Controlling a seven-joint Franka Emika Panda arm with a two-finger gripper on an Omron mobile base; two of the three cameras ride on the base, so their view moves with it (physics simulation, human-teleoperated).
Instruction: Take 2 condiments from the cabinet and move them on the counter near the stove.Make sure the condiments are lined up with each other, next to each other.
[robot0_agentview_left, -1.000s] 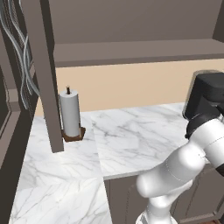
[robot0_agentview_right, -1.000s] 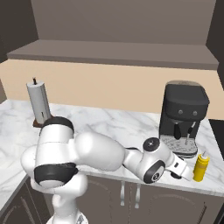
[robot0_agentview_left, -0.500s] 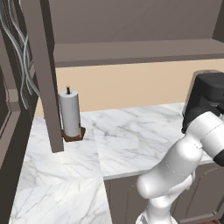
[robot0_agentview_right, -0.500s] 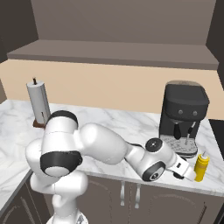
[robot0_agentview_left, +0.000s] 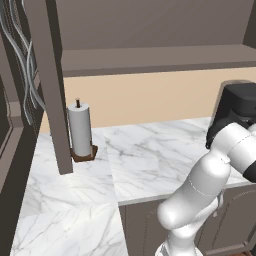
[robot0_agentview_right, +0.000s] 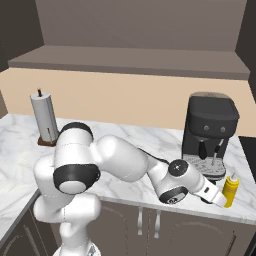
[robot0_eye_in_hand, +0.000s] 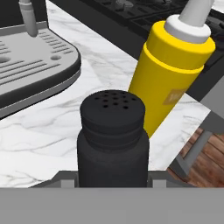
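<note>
Hand view: we count two condiments. One short black shaker bottle with a perforated round cap (robot0_eye_in_hand: 112, 140) fills the space directly ahead of the gripper (robot0_eye_in_hand: 112, 183); we see its body rising between the finger bases, so we read the fingers as closed on it. One tall yellow squeeze bottle with a white pointed nozzle (robot0_eye_in_hand: 175, 74) stands upright just beyond the black one and to its right, very close, though we cannot tell whether the two touch. Both stand over the white grey-veined marble counter (robot0_eye_in_hand: 109, 70). To the left of the hand lies the grey slotted drip tray of one black coffee machine (robot0_eye_in_hand: 30, 65). In the right base view we see the yellow bottle just beyond the hand, and one white paper-towel roll on a brown stand (robot0_agentview_right: 45, 120) well apart.
</note>
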